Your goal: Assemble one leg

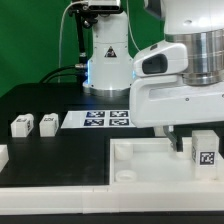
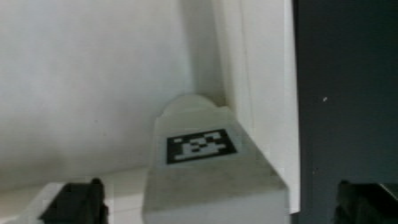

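A leg (image 1: 206, 149), a small white block with a black-and-white tag, stands at the right end of the large white panel (image 1: 140, 165). My gripper (image 1: 193, 140) hangs right over it. In the wrist view the leg (image 2: 203, 145) sits between the two dark fingertips (image 2: 75, 202), with a gap on each side, so the gripper (image 2: 219, 205) is open and not touching it. The panel (image 2: 98, 80) fills the picture behind the leg, with its rim running beside it.
Two more legs (image 1: 22, 125) (image 1: 47, 123) lie at the exterior view's left, and another block (image 1: 2, 153) shows at the far left edge. The marker board (image 1: 108, 119) lies behind the panel. The robot base (image 1: 105, 55) stands at the back. Black table (image 2: 347, 80) lies beside the panel.
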`<move>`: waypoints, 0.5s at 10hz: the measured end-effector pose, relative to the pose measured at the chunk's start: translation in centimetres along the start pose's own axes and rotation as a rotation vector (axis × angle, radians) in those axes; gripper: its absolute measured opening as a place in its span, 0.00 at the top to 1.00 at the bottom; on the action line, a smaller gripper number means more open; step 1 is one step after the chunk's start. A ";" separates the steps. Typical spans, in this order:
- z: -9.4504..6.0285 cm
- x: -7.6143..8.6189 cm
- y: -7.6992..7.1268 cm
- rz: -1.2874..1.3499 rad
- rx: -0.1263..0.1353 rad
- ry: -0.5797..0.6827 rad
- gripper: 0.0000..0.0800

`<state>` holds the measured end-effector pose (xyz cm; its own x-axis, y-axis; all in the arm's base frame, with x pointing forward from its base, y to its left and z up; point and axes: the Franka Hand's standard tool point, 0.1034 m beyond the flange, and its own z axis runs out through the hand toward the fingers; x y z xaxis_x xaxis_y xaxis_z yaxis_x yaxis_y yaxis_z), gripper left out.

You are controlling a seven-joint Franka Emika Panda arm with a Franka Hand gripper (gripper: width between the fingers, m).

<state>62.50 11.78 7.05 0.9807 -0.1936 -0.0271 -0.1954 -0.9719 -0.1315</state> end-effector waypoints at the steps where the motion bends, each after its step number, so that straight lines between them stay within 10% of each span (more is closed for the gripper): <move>1: 0.0 0.0 0.0 0.012 0.001 0.000 0.20; 3: 0.0 -0.1 -0.1 0.184 0.005 -0.003 0.62; 5: 0.1 -0.1 0.1 0.389 0.002 -0.005 0.63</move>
<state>62.39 11.70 6.95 0.8331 -0.5474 -0.0798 -0.5531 -0.8255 -0.1121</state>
